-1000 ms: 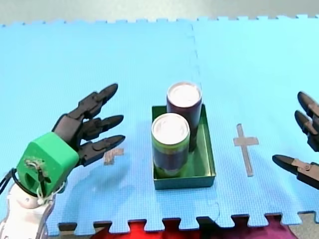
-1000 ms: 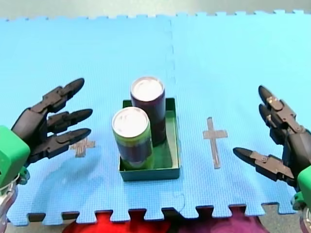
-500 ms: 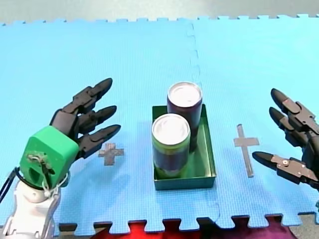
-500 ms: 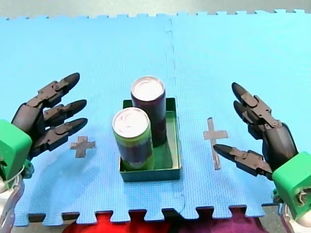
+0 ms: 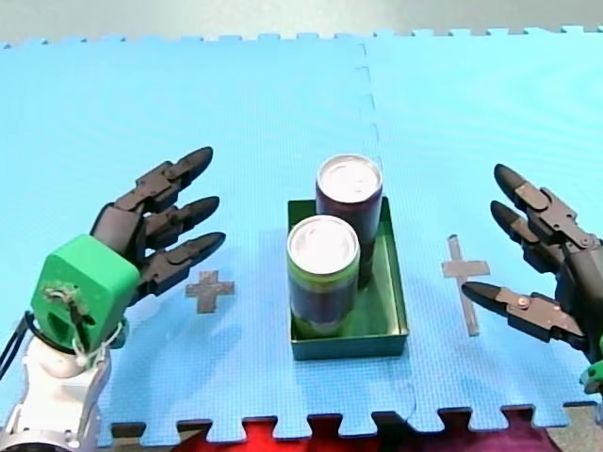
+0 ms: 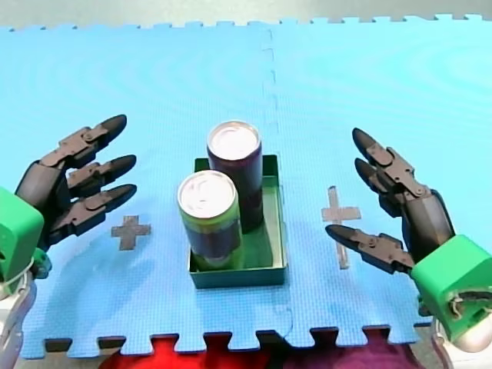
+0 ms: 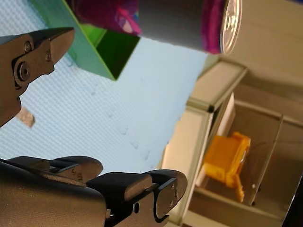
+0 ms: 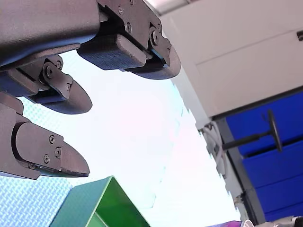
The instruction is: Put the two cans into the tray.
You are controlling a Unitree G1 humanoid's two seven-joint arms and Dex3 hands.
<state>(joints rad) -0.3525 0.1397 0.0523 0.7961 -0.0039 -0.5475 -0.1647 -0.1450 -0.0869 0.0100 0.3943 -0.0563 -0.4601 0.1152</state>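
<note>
While the blue foam mat (image 5: pixel 188 94) lies as it did a second ago, the changes on it are small and all belong to the hands. The green tray (image 5: pixel 349 345) sits in the middle of the mat, near its front edge, and has not shifted.

The right hand (image 6: pixel 392 211) has come in from the right border and now hovers beside the tray's right wall, apart from it, released and holding nothing. The left hand (image 5: pixel 155 231) has drawn back a little on the opposite side, also released and empty, and stands well clear of the tray's left wall.

Both cans stand upright inside the tray and have not moved. The dark purple can (image 5: pixel 348 202) is at the far end and the green can (image 5: pixel 323 273) at the near end, the two close together, one behind the other.

The left tape cross (image 5: pixel 209 290), a second ago partly under the left fingers, now shows whole on the mat. The right tape cross (image 5: pixel 464 278) lies just beside the right hand.

Judging from this, the task looks finished: both cans are in the tray, neither hand touches them, and the hands' movements leave them undisturbed.
</note>
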